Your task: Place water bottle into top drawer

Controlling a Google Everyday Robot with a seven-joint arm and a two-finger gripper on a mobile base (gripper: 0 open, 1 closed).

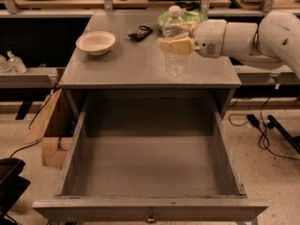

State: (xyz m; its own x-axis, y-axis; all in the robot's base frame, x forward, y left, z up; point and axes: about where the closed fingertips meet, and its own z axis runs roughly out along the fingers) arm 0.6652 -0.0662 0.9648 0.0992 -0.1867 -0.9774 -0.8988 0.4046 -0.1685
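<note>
Camera view: the white arm's two-finger claw (176, 45) is clamped across the tall clear ribbed plastic water bottle (175, 64), which stands upright near the grey table (131, 62) front edge. The open, deep grey wooden top drawer (150, 172) lies below and forward of the claw. Best to clear the edge first, then lower the bottle upright, well inside.

One view only, set high in front of the table (117, 71), facing its front and tilted down. The top drawer (140, 209) front panel sits nearest, at the bottom edge; the tabletop fills the upper half. My arm enters from the right, and my gripper (177, 46) clasps the water bottle (175, 63) at upper centre.
</note>
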